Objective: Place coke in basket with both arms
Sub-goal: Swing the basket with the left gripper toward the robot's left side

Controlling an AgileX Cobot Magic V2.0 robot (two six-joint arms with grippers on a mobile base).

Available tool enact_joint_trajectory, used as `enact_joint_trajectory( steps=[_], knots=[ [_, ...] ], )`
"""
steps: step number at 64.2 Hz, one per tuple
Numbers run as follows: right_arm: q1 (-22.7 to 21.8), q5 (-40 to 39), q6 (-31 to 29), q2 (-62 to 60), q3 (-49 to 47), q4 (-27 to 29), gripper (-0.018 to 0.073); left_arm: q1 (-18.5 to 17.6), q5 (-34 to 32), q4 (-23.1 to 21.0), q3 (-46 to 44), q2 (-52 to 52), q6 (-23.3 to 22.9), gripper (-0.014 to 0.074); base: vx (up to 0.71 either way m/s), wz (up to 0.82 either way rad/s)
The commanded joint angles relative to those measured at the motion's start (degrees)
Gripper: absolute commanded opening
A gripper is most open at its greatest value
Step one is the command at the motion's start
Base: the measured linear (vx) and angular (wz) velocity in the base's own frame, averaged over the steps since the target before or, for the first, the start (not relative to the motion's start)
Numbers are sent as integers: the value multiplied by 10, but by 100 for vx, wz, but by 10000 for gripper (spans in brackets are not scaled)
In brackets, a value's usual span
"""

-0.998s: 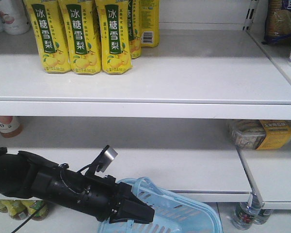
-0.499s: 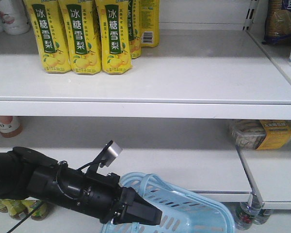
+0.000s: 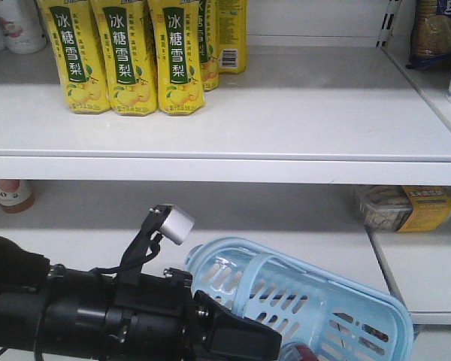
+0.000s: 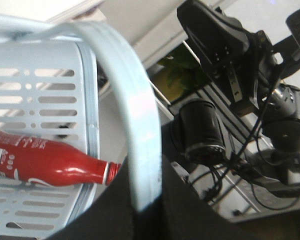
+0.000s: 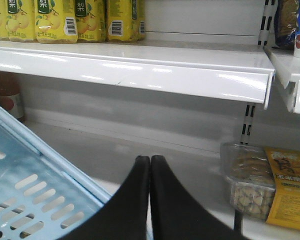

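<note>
Shelving (image 3: 286, 113) in white is filling the front view, 2 tiers deep, with yellow drink cartons (image 3: 128, 56) standing in a row on the upper tier and a clear snack tub (image 3: 406, 207) with a yellow label sitting on the lower tier at the right. In front of the lower shelf, the basket (image 3: 308, 301) is hanging tilted, its open rim turned toward the camera's left and its slotted side showing. The left arm (image 3: 98, 320) is reaching in from the lower left of the front view, its black body overlapping the basket's near end, a small silver cylinder (image 3: 175, 223) standing above it. In the left wrist view the basket's handle (image 4: 135, 125) is crossing the left gripper (image 4: 140, 220); the jaws are appearing clamped on that handle, though their tips are hidden in the dark foreground. The coke (image 4: 45, 162) is lying on its side inside the basket, its neck pointing toward the rim and its cap just beside the handle. In the right wrist view the right gripper (image 5: 150, 165) is showing its jaws pressed together with nothing between them, the basket's rim just beside them at the left.
</note>
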Motion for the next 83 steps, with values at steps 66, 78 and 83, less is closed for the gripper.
enact_joint_trajectory(
  steps=[66, 78, 83],
  knots=[
    [-1, -43, -3, 8, -16, -4, -10, 13, -335, 236, 203, -378, -179, -6, 0, 0],
    [-1, -43, -3, 8, -16, -4, -10, 77, -356, 302, 253, -467, -182, -6, 0, 0],
    [-1, -43, -3, 8, -16, -4, -10, 102, -372, 305, 269, -493, -182, -6, 0, 0]
  ],
)
